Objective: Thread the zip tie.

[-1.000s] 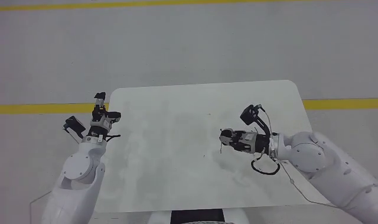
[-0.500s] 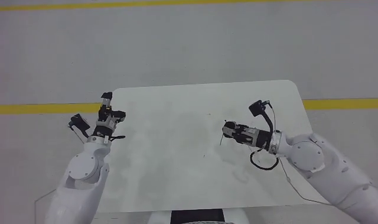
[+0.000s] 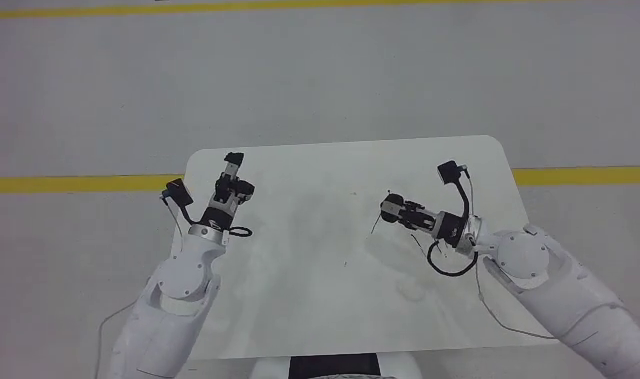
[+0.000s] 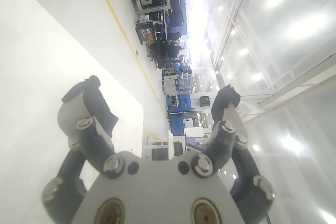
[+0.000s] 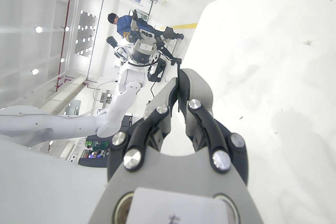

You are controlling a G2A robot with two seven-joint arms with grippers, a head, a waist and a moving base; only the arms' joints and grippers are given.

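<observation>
My right gripper [image 3: 389, 206] [image 5: 180, 76] hovers over the right half of the white table [image 3: 320, 289], shut on a thin black zip tie [image 5: 179, 93]. The strap runs up between the pads, and its small square head [image 5: 178, 61] sticks out past the fingertips. From above, the zip tie [image 3: 379, 220] shows as a short dark line hanging off the gripper. My left gripper [image 3: 234, 175] [image 4: 157, 89] is above the table's left edge, open, with nothing between its fingers. It points toward the table's far side, and in the right wrist view the left gripper [image 5: 143, 44] appears farther off.
A black cable loop [image 3: 446, 265] hangs by the right wrist above the table. A yellow floor line [image 3: 60, 184] runs behind the table on both sides. The bare tabletop [image 5: 262, 51] lies between the two arms.
My left arm has swung inward from beside the table to above its left edge. My right gripper has shifted slightly toward the table's far side, still holding the zip tie.
</observation>
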